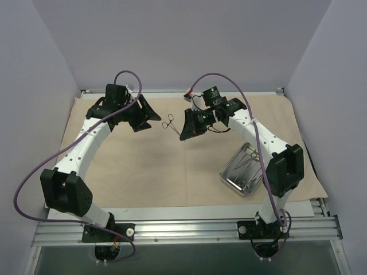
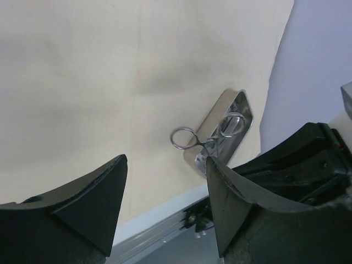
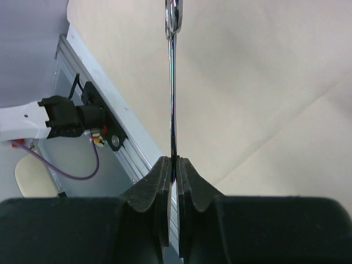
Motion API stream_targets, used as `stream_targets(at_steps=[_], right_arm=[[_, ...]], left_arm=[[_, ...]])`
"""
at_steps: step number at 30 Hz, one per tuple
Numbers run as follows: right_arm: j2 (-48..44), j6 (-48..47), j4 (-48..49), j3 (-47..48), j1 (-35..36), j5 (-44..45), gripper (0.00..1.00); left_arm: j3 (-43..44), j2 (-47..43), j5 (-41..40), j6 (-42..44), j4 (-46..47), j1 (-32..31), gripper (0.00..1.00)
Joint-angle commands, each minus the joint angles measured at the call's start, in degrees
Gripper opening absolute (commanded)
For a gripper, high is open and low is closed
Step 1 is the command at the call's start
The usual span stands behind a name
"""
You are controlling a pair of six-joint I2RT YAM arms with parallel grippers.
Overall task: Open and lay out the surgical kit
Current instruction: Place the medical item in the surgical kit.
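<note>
Over bare cloth wrap (image 1: 143, 166) toward its far edge, well off the tray (image 1: 232, 184), right jaws clench forceps (image 1: 169, 122) pointing rings-first at released left jaws.

1. The left arm (image 1: 80, 146) and right arm (image 1: 259, 136) had white tubular links dotted with small dark screw holes. Bulky black housings sat at the joints.
2. A thin purple cable (image 1: 23, 183) ran in a loose loop along the left arm. A second purple cable (image 1: 229, 77) did the same on the right arm.
3. Each black base plate (image 1: 106, 232) carried a silver bolt head.
4. The left gripper (image 1: 146, 119) and right gripper (image 1: 184, 133) were matte black, with wedge-shaped fingers (image 2: 93, 198) tapering to thin edges.
5. A small green light (image 1: 202, 117) glowed on the right wrist.
</note>
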Motion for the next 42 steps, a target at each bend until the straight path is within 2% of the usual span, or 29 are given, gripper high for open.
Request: stream_targets(at_steps=[1, 5, 8, 12, 17, 31, 36, 42], right_arm=[[0.96, 2.10, 0.00, 4.21, 0.87, 3.32, 0.00], [1.22, 1.84, 0.44, 4.47, 1.31, 4.91, 0.00], [1.23, 0.96, 0.09, 3.60, 2.01, 5.44, 0.00], [-0.18, 2.37, 3.16, 1.66, 2.37, 5.27, 0.00], [-1.24, 3.24, 4.92, 0.78, 2.98, 5.09, 0.00], [-1.50, 2.37, 4.40, 0.87, 3.42, 2.90, 0.00], [-1.24, 1.66, 3.70, 1.48, 3.43, 2.19, 0.00], [-0.97, 0.96, 3.34, 1.66, 3.60, 0.79, 0.00]], left_arm=[[9.70, 2.42, -6.05, -10.86, -8.80, -3.72, 0.68], [12.96, 3.92, -8.07, -21.04, -14.26, -7.33, 0.68], [13.05, 3.48, -12.28, -24.65, -14.62, -9.79, 0.67], [11.48, 4.10, -13.08, -28.27, -17.43, -11.37, 0.64], [8.05, 3.22, -15.01, -32.57, -16.03, -12.69, 0.62], [9.63, 6.03, -18.89, -34.16, -12.43, -14.98, 0.52], [9.62, 6.29, -20.55, -34.25, -12.16, -14.98, 0.45], [10.68, 7.61, -21.34, -33.90, -11.63, -15.07, 0.30]])
